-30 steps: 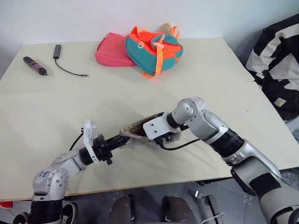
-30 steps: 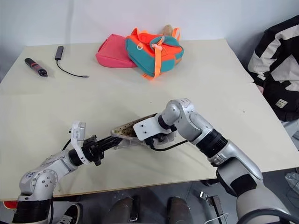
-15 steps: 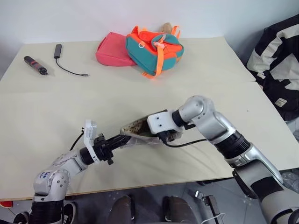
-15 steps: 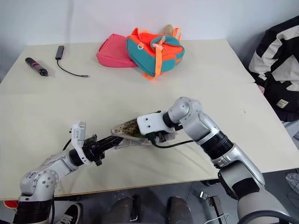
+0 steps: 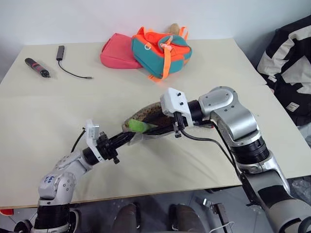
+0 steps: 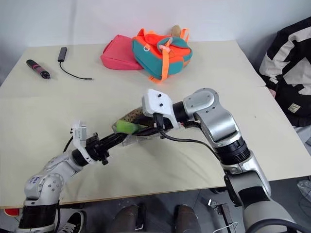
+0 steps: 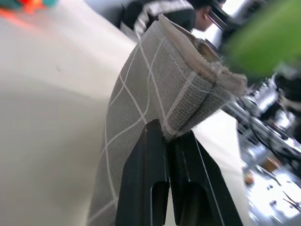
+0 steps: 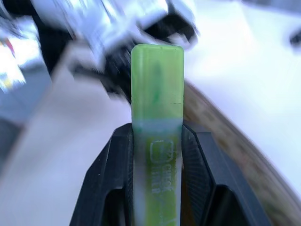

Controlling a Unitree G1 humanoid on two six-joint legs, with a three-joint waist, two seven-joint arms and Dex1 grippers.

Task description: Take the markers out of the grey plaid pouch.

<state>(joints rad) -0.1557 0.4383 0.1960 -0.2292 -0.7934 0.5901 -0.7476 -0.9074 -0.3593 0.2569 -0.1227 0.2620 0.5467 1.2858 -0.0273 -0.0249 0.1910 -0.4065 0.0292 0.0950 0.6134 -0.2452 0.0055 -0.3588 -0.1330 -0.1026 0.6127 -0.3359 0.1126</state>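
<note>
The grey plaid pouch [image 5: 150, 121] hangs just above the table [image 5: 58, 111], its near corner pinched in the left gripper [image 7: 168, 141], its far end hidden behind the right gripper [image 8: 157, 141]. That gripper clamps the bright green marker [image 8: 156, 89] just over the pouch mouth; the second marker can't be made out

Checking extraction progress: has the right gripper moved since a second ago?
Yes. The right gripper, shut on the bright green marker, has lifted out of the grey plaid pouch, rising toward the teal-orange backpack at the table's far edge.
</note>
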